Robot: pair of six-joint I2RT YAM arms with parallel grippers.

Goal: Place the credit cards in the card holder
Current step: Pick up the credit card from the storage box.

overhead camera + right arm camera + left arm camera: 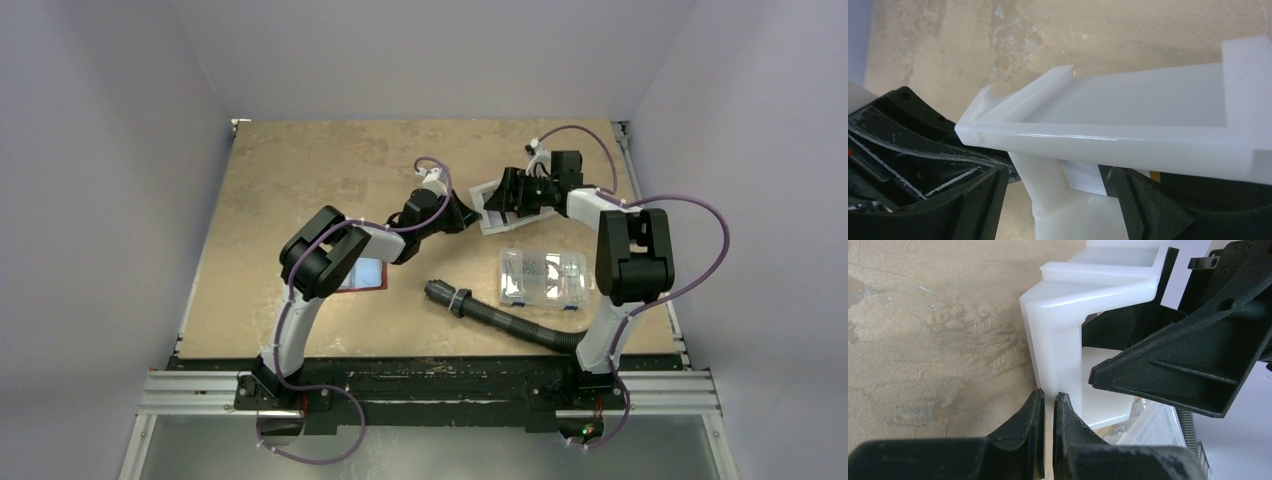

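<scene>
The red card holder (352,290) lies on the table under my left arm's elbow, with a blue credit card (370,271) on it; both are partly hidden. My left gripper (462,214) sits at the left corner of the white tray (488,222). In the left wrist view its jaws (1048,399) are closed to a thin slit, with the tray's edge seen between them. My right gripper (512,196) is open astride the tray's wall (1108,142), with one finger (1143,205) on each side. A pale flat rectangle (1084,176) shows under the rim; I cannot tell whether it is a card.
A clear compartment box (543,277) lies near the right arm. A black ribbed hose (500,318) runs across the table in front of it. The table's side rails run along its left and right edges.
</scene>
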